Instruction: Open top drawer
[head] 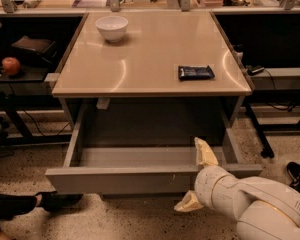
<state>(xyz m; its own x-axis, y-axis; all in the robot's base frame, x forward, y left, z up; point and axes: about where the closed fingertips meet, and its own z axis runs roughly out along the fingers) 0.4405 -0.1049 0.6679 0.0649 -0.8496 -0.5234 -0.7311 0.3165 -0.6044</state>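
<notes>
The top drawer (120, 180) is pulled far out from under the beige table (150, 54). Its flat grey front faces me and its shallow grey interior (140, 156) shows nothing inside. My gripper (187, 175) is at the right part of the drawer front, on a white arm coming in from the lower right. It is open and straddles the front panel. One cream finger (205, 153) reaches up over the top edge into the drawer. The other finger (189, 203) points down to the left below the front. No other drawer fronts show.
A white bowl (112, 27) and a dark snack packet (195, 72) lie on the tabletop. A red apple (11, 65) sits on a dark shelf at left. A dark shoe (20, 204) rests on the speckled floor at lower left. Cables and a table leg (260, 134) are at right.
</notes>
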